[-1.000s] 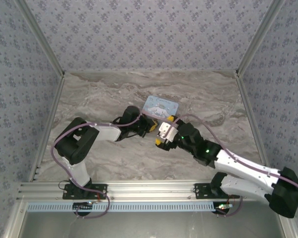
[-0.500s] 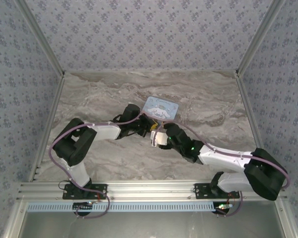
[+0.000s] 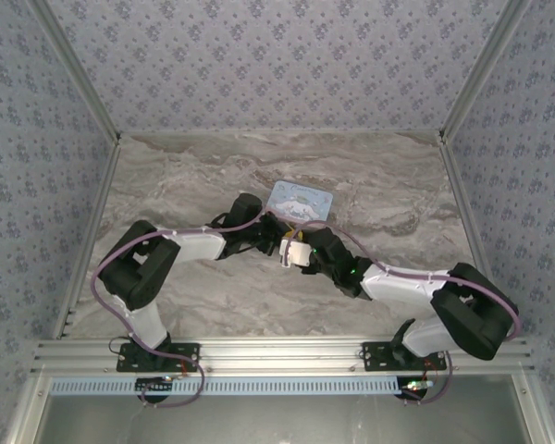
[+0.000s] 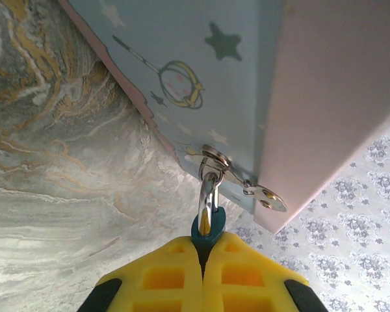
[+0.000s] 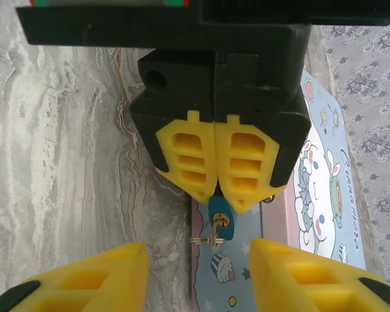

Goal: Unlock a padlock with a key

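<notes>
Left pincer (image 4: pixel 204 252): clenched on the teal padlock (image 4: pixel 207 229), exactly as a second earlier. The padlock's shackle (image 4: pixel 208 192) runs toward 12 o'clock through the hasp (image 4: pixel 247 187) of the tin box (image 4: pixel 201 71), so the lock hangs at the box's edge, and the box lies on the marbled tabletop (image 4: pixel 65 162). Right pincer (image 5: pixel 198 260): released, its fingers (image 5: pixel 84 283) apart with nothing seen between them, though set narrower than a second ago. Seen from overhead, it has swung in from 4 o'clock with its elbow folding back, and it now sits just beside the left pincer, facing the padlock head-on. Whether a key already sits in the lock is too small to tell. Judged meaning: the lock is braced and the second arm has closed in on it, but the unlocking turn itself appears not yet begun.
</notes>
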`<action>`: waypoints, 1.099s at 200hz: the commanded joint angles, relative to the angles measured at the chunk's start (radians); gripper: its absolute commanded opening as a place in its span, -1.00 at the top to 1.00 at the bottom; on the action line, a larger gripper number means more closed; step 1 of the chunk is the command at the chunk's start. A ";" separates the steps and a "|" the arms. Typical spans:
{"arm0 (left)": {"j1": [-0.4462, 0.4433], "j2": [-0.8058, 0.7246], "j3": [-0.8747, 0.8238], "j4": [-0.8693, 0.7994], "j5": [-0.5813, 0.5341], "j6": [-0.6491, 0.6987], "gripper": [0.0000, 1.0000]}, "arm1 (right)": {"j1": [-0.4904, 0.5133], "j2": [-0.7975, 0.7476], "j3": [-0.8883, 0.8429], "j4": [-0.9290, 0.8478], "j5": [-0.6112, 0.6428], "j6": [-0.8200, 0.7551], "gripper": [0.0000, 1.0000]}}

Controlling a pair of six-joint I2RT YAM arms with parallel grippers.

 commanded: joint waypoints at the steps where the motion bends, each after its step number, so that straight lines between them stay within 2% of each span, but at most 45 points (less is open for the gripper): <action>1: -0.010 -0.001 0.035 0.028 0.026 -0.019 1.00 | -0.012 0.023 0.018 0.035 -0.016 0.005 0.21; 144: -0.016 0.012 0.030 0.045 0.041 -0.027 1.00 | -0.037 0.078 0.008 0.115 0.025 0.066 0.75; 185: -0.016 0.012 0.026 0.055 0.042 -0.028 1.00 | -0.039 0.075 0.017 0.114 0.048 0.184 0.95; 220: -0.015 0.015 0.022 0.066 0.041 -0.034 1.00 | -0.013 0.078 0.034 0.094 0.088 0.294 1.00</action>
